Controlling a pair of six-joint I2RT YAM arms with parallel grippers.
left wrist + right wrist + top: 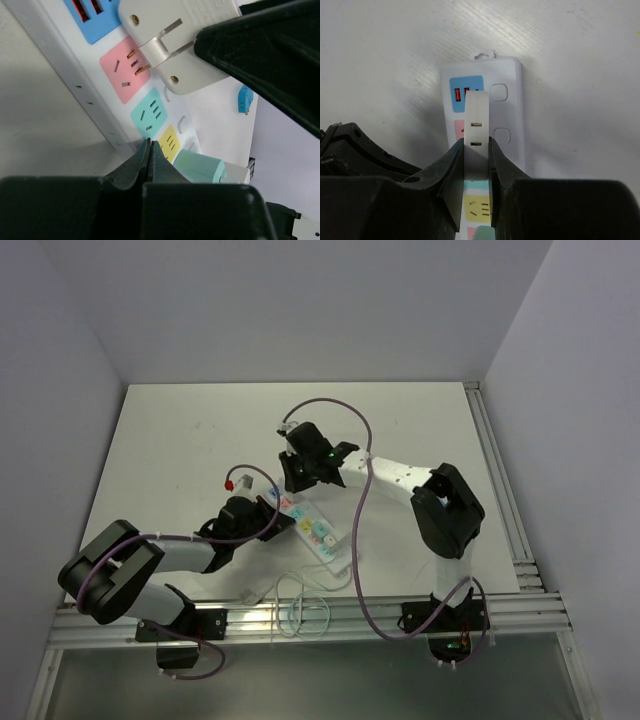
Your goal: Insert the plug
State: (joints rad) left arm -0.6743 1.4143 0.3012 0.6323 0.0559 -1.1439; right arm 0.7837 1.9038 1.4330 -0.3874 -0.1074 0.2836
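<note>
A white worktop (180,440), walled in pale panels, carries everything. The left arm (170,555) lies low across its near left side and the right arm (400,478) bends in from the right, a purple cable (358,530) looping along it. Between them a white power strip (322,537) lies flat and slanted, its far end towards the middle of the worktop. The right hand (296,480) is poised over that far end, and its wrist view shows it clamped on a white plug (477,130), one finger pressed to each flat side. The plug hangs above the strip with its two flat prongs (165,37) angled down at the pink socket (127,67). Their tips are at the socket's face, though whether they have entered the slots cannot be told, and the plug's body stands clear of the strip. The left hand (272,520) has its fingers pressed together with nothing between them, their tips at the strip's long left edge. Along the strip run a blue USB panel (95,17), the pink socket, a teal socket (150,112) and a yellow socket (170,142), with a mint-green adapter (200,167) seated further on. A small blue piece (245,98) lies on the worktop beyond the strip.
</note>
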